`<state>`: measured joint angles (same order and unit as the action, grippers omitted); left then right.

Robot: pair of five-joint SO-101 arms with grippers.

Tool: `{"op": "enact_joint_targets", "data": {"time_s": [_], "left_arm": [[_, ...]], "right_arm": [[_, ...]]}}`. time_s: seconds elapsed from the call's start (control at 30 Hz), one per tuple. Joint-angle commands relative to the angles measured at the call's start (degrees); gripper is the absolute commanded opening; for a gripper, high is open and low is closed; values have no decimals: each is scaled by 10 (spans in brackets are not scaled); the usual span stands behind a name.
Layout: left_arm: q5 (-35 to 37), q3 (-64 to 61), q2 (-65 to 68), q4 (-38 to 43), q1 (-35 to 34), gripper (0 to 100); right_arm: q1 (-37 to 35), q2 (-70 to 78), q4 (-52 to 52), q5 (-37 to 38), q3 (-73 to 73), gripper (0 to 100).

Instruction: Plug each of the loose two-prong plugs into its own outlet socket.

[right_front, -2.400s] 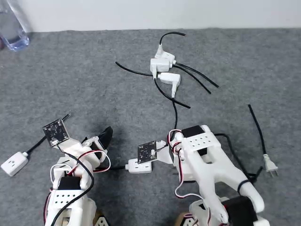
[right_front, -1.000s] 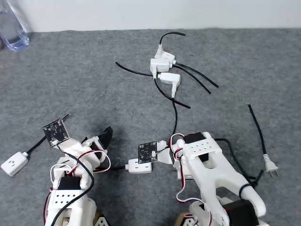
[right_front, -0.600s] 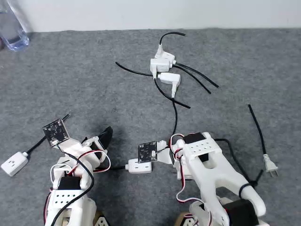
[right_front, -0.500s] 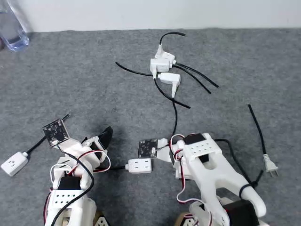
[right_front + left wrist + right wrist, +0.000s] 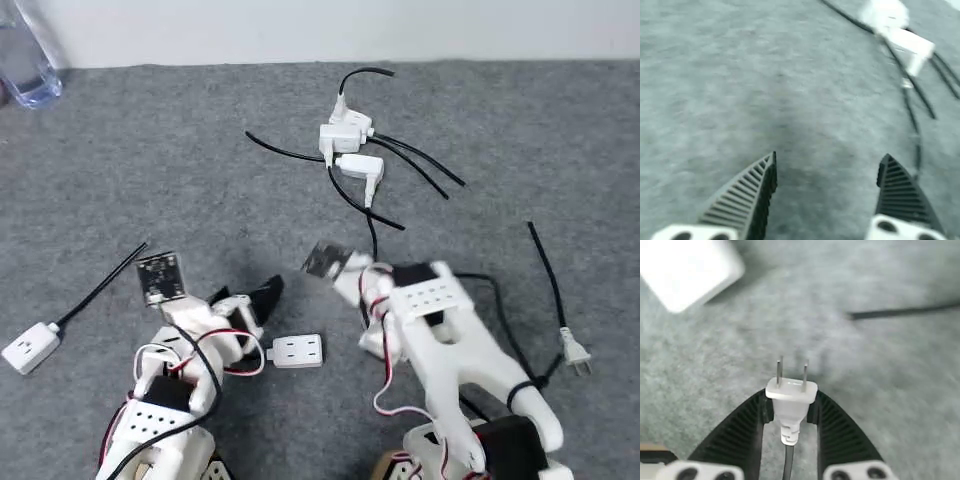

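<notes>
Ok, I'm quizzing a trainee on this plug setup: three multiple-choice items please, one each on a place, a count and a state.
1. The outlet socket nearest the right arm lies: A between it and the left arm; B against the back wall; C in a hand.
2. Prongs on the plug in the right hand: A one; B two; C three.
3. The left hand is: A shut on a cord; B shut on a plug; C open and empty.
1 A, it rests on the grey mat between them; 2 B, two prongs stand out; 3 C, bare mat shows between its spread fingers.
</notes>
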<state>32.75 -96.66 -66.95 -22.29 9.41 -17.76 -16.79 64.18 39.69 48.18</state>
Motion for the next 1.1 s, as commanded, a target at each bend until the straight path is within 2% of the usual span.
{"op": "enact_joint_targets", "data": {"time_s": [0.0, 0.13, 0.33, 0.53, 0.77, 1.07], "left_arm": [[60, 4, -6, 47, 32, 309], [155, 4, -6, 91, 35, 309], [193, 4, -6, 90, 79, 309], [197, 4, -6, 90, 156, 312], [197, 4, -6, 90, 157, 422], [197, 4, -6, 77, 160, 432]], "right_arm": [[2, -8, 50, -63, -92, 8], [-29, -8, 93, -95, -160, 8], [-77, -3, 124, -134, -216, 8], [-94, -1, 138, -135, -250, 8], [-132, -3, 151, -145, -251, 8], [-153, -8, 225, -159, -326, 8]]}}
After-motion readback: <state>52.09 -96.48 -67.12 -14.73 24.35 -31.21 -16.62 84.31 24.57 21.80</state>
